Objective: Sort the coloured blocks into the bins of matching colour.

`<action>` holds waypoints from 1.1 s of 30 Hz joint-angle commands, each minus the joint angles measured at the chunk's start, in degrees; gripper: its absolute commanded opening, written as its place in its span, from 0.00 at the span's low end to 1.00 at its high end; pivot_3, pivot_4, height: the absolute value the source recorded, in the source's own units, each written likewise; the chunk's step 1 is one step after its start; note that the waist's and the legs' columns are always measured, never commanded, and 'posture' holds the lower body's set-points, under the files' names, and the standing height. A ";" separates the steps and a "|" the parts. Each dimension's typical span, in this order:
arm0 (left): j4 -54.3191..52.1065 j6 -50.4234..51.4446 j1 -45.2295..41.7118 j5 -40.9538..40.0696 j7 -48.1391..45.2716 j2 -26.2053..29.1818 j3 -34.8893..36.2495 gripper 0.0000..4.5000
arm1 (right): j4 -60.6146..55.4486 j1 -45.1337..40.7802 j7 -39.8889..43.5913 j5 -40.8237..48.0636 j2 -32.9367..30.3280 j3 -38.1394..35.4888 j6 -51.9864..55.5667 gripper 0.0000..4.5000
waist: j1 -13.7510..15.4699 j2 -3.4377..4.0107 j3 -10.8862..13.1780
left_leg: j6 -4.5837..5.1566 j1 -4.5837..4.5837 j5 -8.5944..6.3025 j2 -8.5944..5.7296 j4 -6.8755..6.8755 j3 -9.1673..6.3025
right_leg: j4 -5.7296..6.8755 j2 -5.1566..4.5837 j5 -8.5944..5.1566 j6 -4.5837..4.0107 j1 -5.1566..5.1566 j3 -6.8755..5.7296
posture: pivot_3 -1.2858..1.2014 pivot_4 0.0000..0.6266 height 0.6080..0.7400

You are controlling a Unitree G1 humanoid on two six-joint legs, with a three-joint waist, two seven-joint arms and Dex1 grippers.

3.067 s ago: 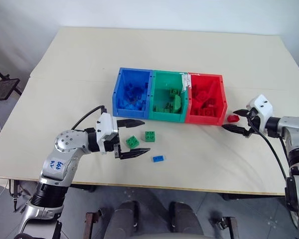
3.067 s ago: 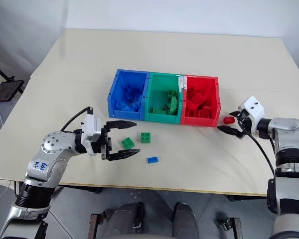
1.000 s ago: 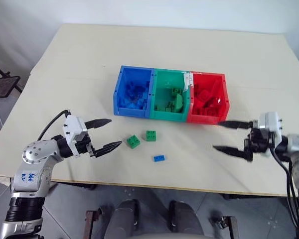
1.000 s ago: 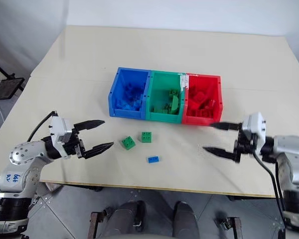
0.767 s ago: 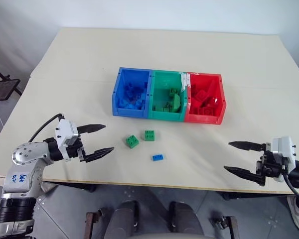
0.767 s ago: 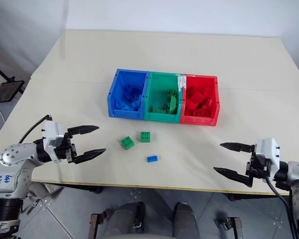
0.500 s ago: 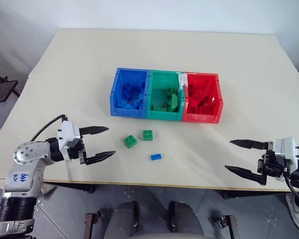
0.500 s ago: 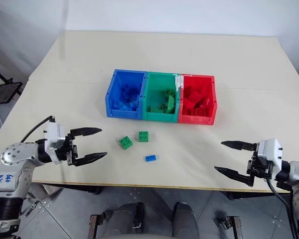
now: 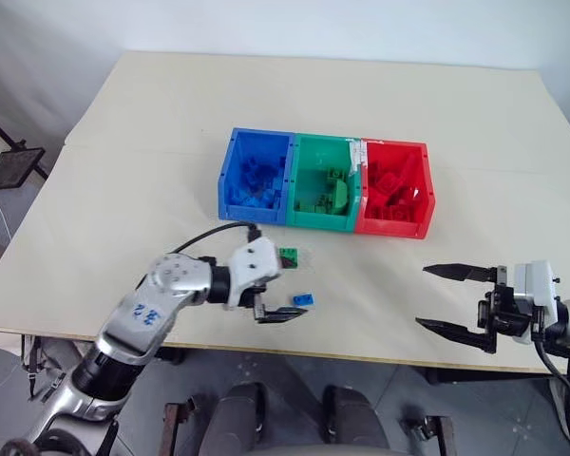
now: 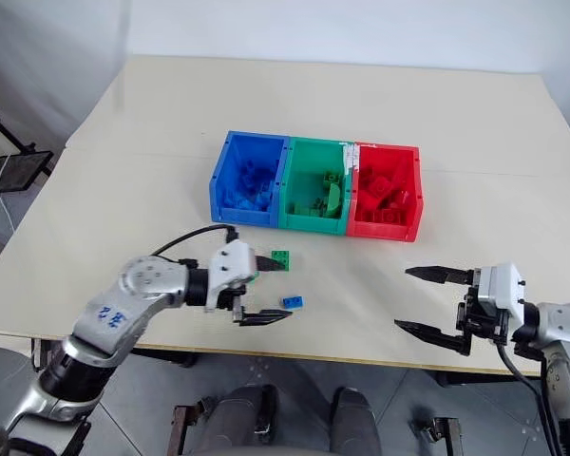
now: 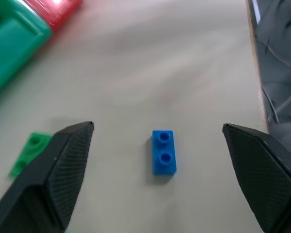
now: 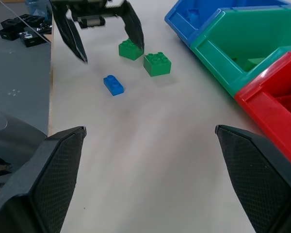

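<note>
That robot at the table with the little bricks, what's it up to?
It is sorting toy bricks by colour into three joined bins: blue bin, green bin and red bin, all already holding bricks. Its left gripper is open around a small blue brick near the table's front edge, not yet gripping it. Two green bricks lie beside it. The right gripper hangs open and empty off to the side.

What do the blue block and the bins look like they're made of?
Blue block: hard moulded plastic by the look, smooth, two round studs on top.
Bins: likely rigid moulded plastic too, thin glossy walls catching highlights, in blue, green and red.
</note>
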 commanded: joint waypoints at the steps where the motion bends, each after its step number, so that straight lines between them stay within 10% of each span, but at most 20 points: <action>1: -1.50 8.01 -3.62 3.54 0.63 2.26 -4.38 1.00 | -2.92 2.54 -0.33 1.56 -1.09 -2.85 0.49 0.99 | 0.01 -0.01 0.01 | 0.00 0.00 0.00 0.01 0.00 0.00 | 0.00 0.02 0.00 0.00 -0.01 0.00 | 0.52 0.24 1.00; 6: -2.04 10.97 -6.78 4.60 -1.30 3.79 -8.44 0.81 | -4.86 5.44 -1.86 1.78 -0.81 -5.11 0.69 1.00 | 0.03 -0.01 0.01 | 0.00 -0.02 0.00 0.03 0.05 0.00 | -0.02 0.04 0.00 0.00 0.01 0.03 | 0.52 0.24 1.00; 17: 1.57 13.48 -7.41 3.39 -2.08 1.08 -9.06 0.01 | -7.34 7.65 -2.74 2.15 -0.08 -4.75 0.20 1.00 | 0.08 -0.01 0.01 | 0.01 0.00 0.00 0.04 0.09 -0.02 | -0.05 0.04 -0.01 -0.01 0.07 0.05 | 0.52 0.24 1.00; 29: 4.55 -0.19 -3.97 0.91 -4.74 1.74 -1.27 0.01 | -5.70 4.70 -2.73 1.66 -0.11 -2.93 0.48 1.00 | 0.01 -0.03 0.02 | 0.02 0.00 0.01 0.04 0.16 -0.04 | -0.04 0.02 -0.01 -0.01 0.09 0.04 | 0.52 0.24 1.00; 33: 4.22 -6.41 -4.70 1.37 -6.02 1.23 -0.28 0.20 | -4.63 4.06 -2.32 1.42 -0.60 -2.70 0.42 1.00 | 0.05 -0.03 0.02 | 0.02 -0.01 0.00 0.03 0.18 -0.03 | -0.08 0.02 -0.01 -0.01 0.12 0.04 | 0.52 0.24 1.00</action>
